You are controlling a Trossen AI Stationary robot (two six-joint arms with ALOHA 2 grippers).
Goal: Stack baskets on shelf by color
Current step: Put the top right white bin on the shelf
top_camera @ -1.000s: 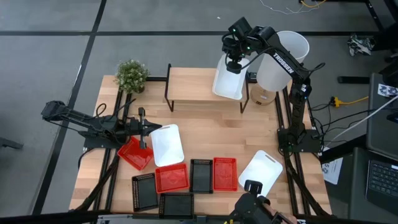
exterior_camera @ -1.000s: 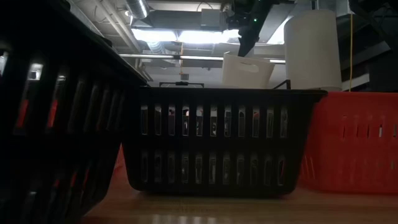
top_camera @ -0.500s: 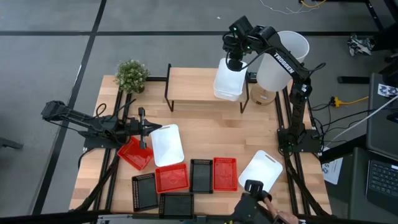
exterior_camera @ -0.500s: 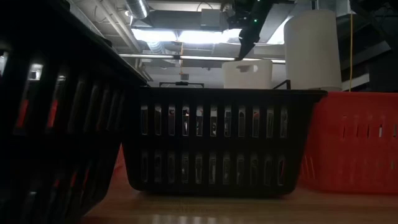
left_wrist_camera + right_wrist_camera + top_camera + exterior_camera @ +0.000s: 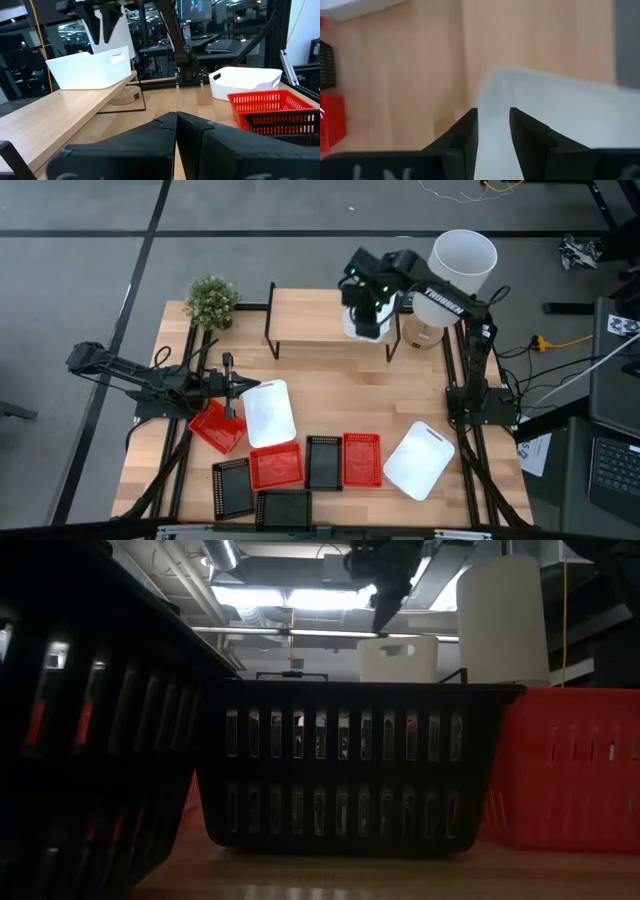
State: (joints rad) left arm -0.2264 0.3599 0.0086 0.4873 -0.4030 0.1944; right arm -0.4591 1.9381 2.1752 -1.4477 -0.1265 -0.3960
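A white basket (image 5: 358, 331) sits flat on the right end of the shelf (image 5: 310, 320), resting on its bottom (image 5: 90, 82). My right gripper (image 5: 493, 112) hangs open just above it with fingers pointing down, touching nothing (image 5: 107, 30). Two more white baskets (image 5: 268, 412) (image 5: 420, 459), three red ones (image 5: 218, 427) (image 5: 276, 466) (image 5: 361, 459) and three black ones (image 5: 323, 462) (image 5: 232, 488) (image 5: 283, 508) lie on the table's near half. My left gripper (image 5: 229, 390) waits shut at the left, over the edge of the red and white baskets.
A tall white cylinder (image 5: 462, 260) stands just right of the shelf. A small potted plant (image 5: 211, 300) sits at the far left corner. The shelf's left and middle top is bare wood, as is the table strip between shelf and baskets.
My right gripper has let go of the white basket. The basket hung tilted over the shelf's right end and now sits flat on it. The gripper has then moved toward the table's near side, staying above the basket.
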